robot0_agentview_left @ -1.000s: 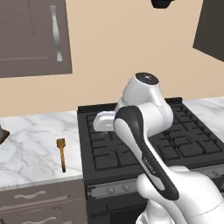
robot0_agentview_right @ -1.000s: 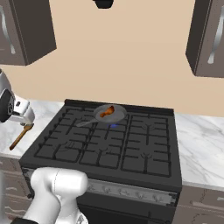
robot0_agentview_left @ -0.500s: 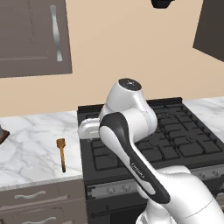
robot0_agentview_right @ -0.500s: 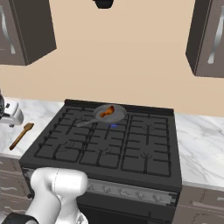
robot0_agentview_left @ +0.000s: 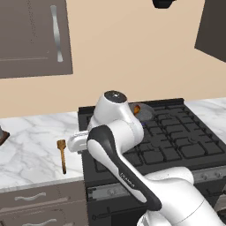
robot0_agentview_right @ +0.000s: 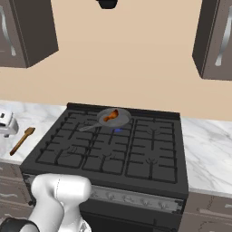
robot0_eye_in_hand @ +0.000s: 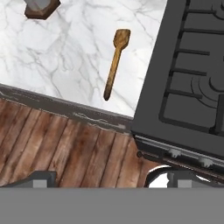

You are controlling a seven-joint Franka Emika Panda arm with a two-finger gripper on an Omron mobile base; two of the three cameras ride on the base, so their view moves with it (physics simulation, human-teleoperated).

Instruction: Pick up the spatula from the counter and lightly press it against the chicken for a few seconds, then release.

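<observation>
1. The gripper [robot0_eye_in_hand: 109,176] stands wide, its two tips far apart, with nothing between them.
2. The spatula [robot0_eye_in_hand: 114,63] lies flat on the marble counter [robot0_eye_in_hand: 57,52], ahead of the gripper and apart from it. Its blade is at the far end and its handle points back toward the tips.
3. The stove [robot0_eye_in_hand: 188,83] sits beside the spatula, on the gripper's right.
4. The chicken [robot0_agentview_right: 110,116] rests in the pan [robot0_agentview_right: 123,121] on a back burner, well apart from the gripper and off to its right.
</observation>
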